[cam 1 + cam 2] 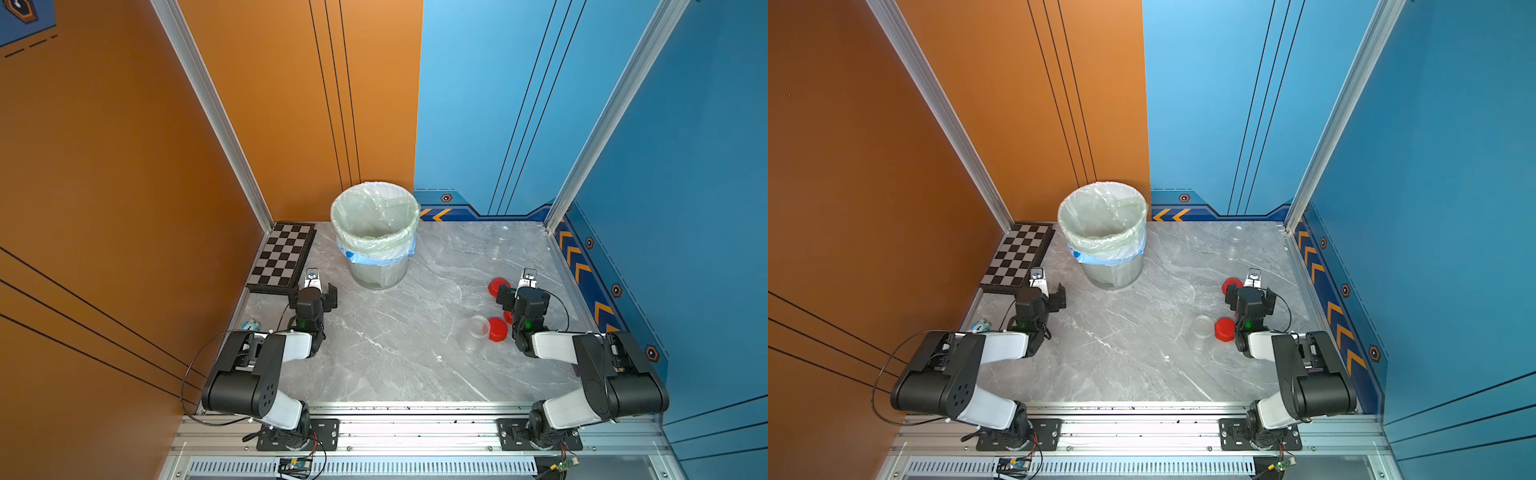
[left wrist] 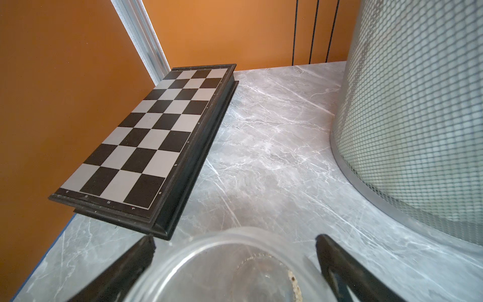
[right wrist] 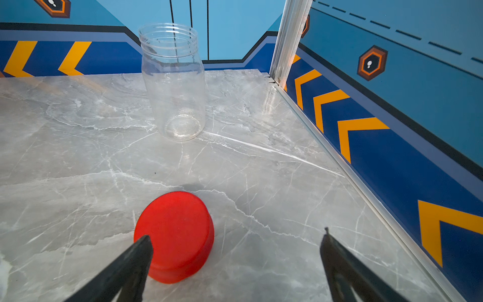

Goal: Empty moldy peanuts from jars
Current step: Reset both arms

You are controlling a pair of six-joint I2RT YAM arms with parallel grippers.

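**Jars, clear plastic, three, all with lids off.**

- First jar point(image 2: 230, 269): on the left side of the table point(image 1: 395, 353), close to the near corner of the chessboard point(image 2: 146, 136). It sits between the fingers of the left gripper point(image 2: 235, 241) with its mouth open. A pale crumbly streak point(image 2: 294, 282) clings inside near the bottom. It cannot be made out in the top views.
- Second jar point(image 1: 477, 332): upright on the right half of the table, in front of the right arm. Its mouth is open and it looks empty.
- Third jar point(image 3: 173, 86): upright toward the far right corner, well apart from the other two, open and empty.

**Lids, bright red, three.**

- First lid point(image 1: 497, 329): just beside the second jar, on the side toward the right arm.
- Second lid point(image 3: 173, 235): flat on the table, top up, at one fingertip of the right gripper point(image 3: 236, 235). Whether it touches the finger cannot be told.
- Third lid point(image 1: 508, 316): only a sliver shows from under the right arm.

**Grippers.**

- Left: jaws spread wide on either side of the first jar. Whether the pads touch its wall cannot be told.
- Right: jaws spread wide, low over the table, with bare tabletop between them.

**Surroundings.**

- Bin point(image 1: 376, 270): mesh-walled, lined with a pale green bag, at the back centre of the table.
- Chessboard: folded, along the left wall at the back, just beside the bin.
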